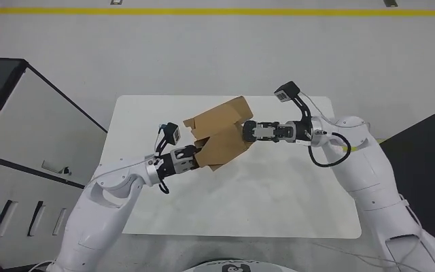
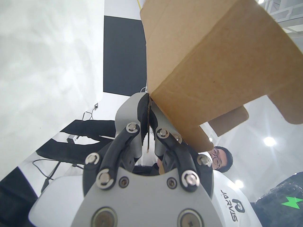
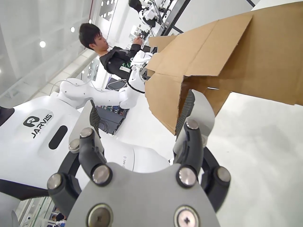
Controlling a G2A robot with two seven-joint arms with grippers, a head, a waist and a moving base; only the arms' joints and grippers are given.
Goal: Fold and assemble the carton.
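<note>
My left tool [image 2: 148, 106] is clamped on the carton [image 1: 221, 130] left edge over the surface [image 1: 285, 204] middle, right tool [image 3: 142, 101] apart beside its right flap [image 3: 163, 98], so I'd hold steady and pinch that flap squarely before folding.

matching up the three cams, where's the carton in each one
Top view: carton near the centre, between left gripper and right gripper.
Left wrist view: carton rising off the left gripper, which pinches one edge.
Right wrist view: carton just beyond the open right gripper, a flap edge inside its jaws.
Shared landmark: the left gripper clamped on the carton's edge; in the right wrist view it sits on the carton's far side.
</note>
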